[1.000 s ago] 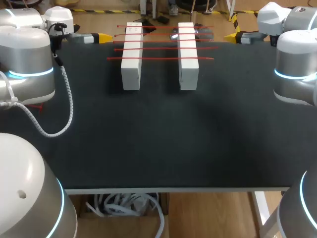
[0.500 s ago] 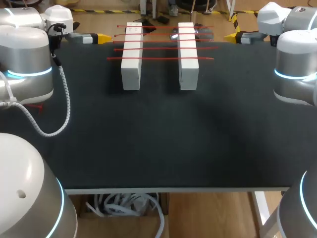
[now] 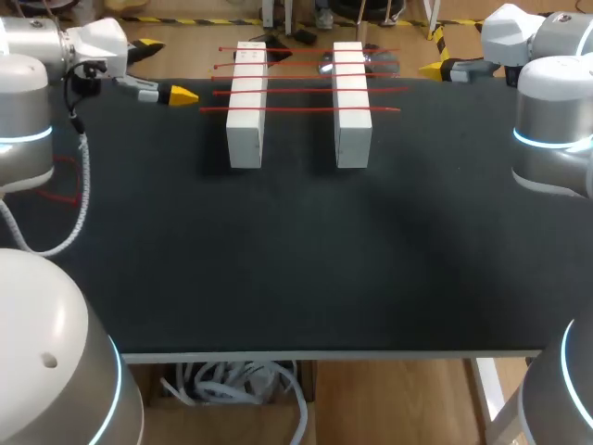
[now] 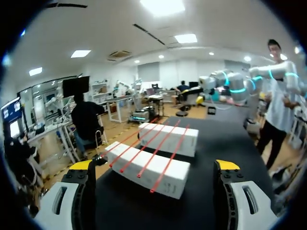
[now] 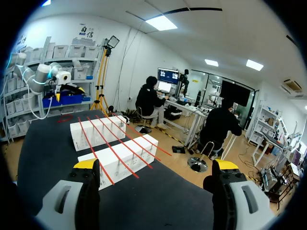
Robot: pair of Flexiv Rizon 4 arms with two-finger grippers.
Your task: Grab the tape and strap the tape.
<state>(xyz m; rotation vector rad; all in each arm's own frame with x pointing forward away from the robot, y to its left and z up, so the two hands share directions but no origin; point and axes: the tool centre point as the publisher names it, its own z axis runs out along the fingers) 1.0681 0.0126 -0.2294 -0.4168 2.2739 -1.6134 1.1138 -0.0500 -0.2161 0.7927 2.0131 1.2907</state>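
The red tapes (image 3: 301, 91) lie crosswise on the two white blocks (image 3: 246, 116) and bridge the gap between them. My left gripper (image 4: 154, 165) is released and empty, near the blocks' left side, pointing at them. My right gripper (image 5: 156, 165) is also released and empty, farther off, right of the blocks.

The worktop (image 3: 296, 260) was a flat, matte-black surface filling the middle of the head view, with its pale front edge running across the lower part of the frame. Below that edge, a wood-toned floor (image 3: 389, 399) showed at lower right and an open box of white cables (image 3: 236, 385) at lower centre. A yellow-and-black floor strip (image 3: 185, 19) ran along the upper edge. Rectangular ceiling panels (image 4: 162, 6) lit the room. The walls (image 5: 132, 52) were white.
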